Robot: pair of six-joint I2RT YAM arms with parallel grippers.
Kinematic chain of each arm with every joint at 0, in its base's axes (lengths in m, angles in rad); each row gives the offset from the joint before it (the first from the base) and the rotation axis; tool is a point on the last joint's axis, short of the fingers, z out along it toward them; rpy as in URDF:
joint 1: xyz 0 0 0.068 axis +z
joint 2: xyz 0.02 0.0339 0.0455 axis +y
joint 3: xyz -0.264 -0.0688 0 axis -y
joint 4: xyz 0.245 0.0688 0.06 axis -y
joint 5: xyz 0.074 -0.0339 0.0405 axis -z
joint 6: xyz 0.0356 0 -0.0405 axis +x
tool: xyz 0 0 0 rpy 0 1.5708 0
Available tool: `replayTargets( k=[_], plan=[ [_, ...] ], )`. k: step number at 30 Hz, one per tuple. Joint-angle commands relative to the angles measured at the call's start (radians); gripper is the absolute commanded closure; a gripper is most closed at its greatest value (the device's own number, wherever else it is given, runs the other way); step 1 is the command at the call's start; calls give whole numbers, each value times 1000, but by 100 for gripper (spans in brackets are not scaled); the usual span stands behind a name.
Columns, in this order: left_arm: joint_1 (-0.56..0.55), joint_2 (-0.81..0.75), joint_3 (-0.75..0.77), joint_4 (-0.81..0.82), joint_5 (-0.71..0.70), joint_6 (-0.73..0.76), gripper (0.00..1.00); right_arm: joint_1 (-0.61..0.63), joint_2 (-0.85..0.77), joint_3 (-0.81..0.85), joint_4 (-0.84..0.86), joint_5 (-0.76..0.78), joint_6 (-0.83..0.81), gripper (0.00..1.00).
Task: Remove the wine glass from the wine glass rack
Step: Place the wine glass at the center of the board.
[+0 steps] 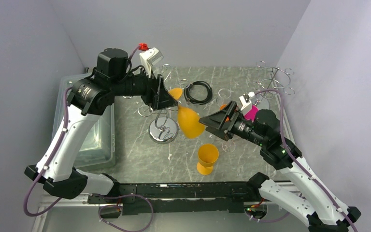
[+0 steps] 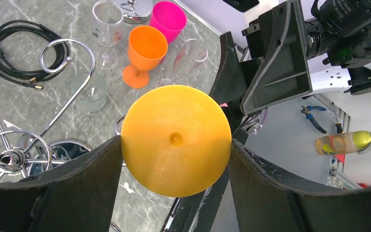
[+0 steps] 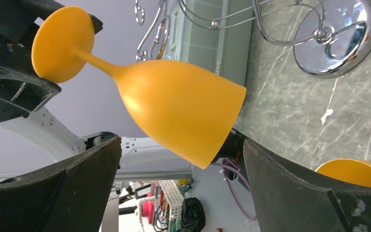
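Yellow-orange, the wine glass (image 1: 189, 123) is hanging tilted in the air just beside the wine glass rack (image 1: 163, 131), free of its curled arms. My left gripper (image 2: 176, 145) is clenching the glass's round foot between both fingers. My right gripper (image 3: 181, 142) is sitting spread wide, one finger either side of the bowl. A second yellow glass (image 1: 207, 158) is standing upright on the table (image 1: 135, 154).
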State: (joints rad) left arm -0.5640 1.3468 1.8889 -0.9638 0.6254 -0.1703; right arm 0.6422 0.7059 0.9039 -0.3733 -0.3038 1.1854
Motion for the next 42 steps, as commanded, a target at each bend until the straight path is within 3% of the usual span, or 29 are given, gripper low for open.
replayTargets(
  k=[1, 12, 22, 31, 36, 39, 42],
  plan=[
    [4, 8, 16, 80, 22, -54, 62, 4, -20, -14, 72, -48, 72, 0],
    [4, 22, 18, 166, -15, -131, 63, 3, -28, -57, 236, -5, 125, 2],
    [29, -8, -68, 358, -31, -308, 63, 4, -45, -107, 530, 82, 160, 17],
    [90, -28, -174, 576, -15, -496, 64, 4, -50, -84, 673, 163, 119, 46],
    [101, -25, -191, 621, 3, -525, 61, 4, -39, -34, 619, 172, 84, 78],
    [105, -30, -200, 630, 10, -529, 48, 3, -41, -9, 581, 190, 58, 100],
    [107, -28, -198, 622, 10, -522, 26, 3, -34, 24, 538, 203, 25, 100]
  ],
)
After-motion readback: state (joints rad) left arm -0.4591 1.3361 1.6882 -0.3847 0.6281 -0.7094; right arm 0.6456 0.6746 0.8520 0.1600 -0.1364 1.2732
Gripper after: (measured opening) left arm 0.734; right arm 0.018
